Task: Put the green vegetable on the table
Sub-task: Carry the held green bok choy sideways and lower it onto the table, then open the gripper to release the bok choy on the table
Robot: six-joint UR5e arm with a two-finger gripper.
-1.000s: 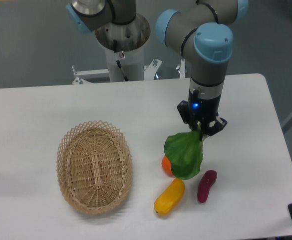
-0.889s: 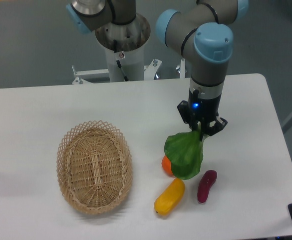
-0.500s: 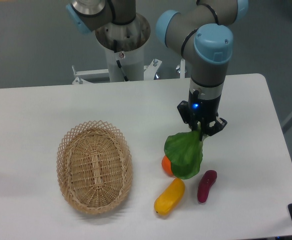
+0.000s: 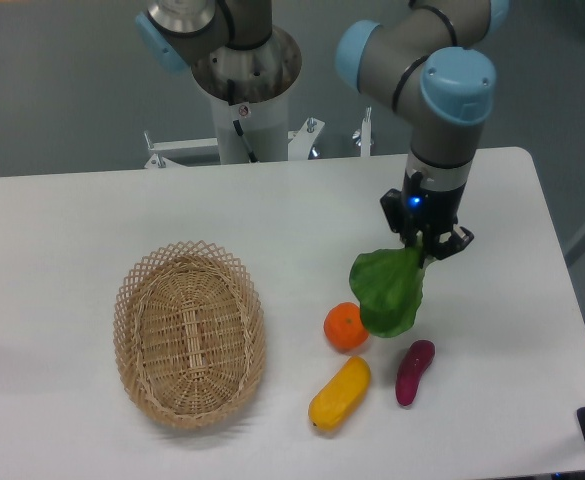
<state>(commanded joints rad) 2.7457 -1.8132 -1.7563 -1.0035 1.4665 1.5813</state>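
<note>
Green vegetable [image 4: 389, 291] stalk end hidden inside gripper [image 4: 427, 245].

arm [image 4: 412, 50]: grey tubes, light-blue joint caps | pincer [image 4: 425, 243]: black, blue light | base: white

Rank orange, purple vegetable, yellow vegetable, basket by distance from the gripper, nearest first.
From the gripper:
1. Orange, below and to its left.
2. Purple vegetable, almost straight below; close to the orange's distance, so the order of 1 and 2 is uncertain.
3. Yellow vegetable, lower left.
4. Basket, far left.
</note>
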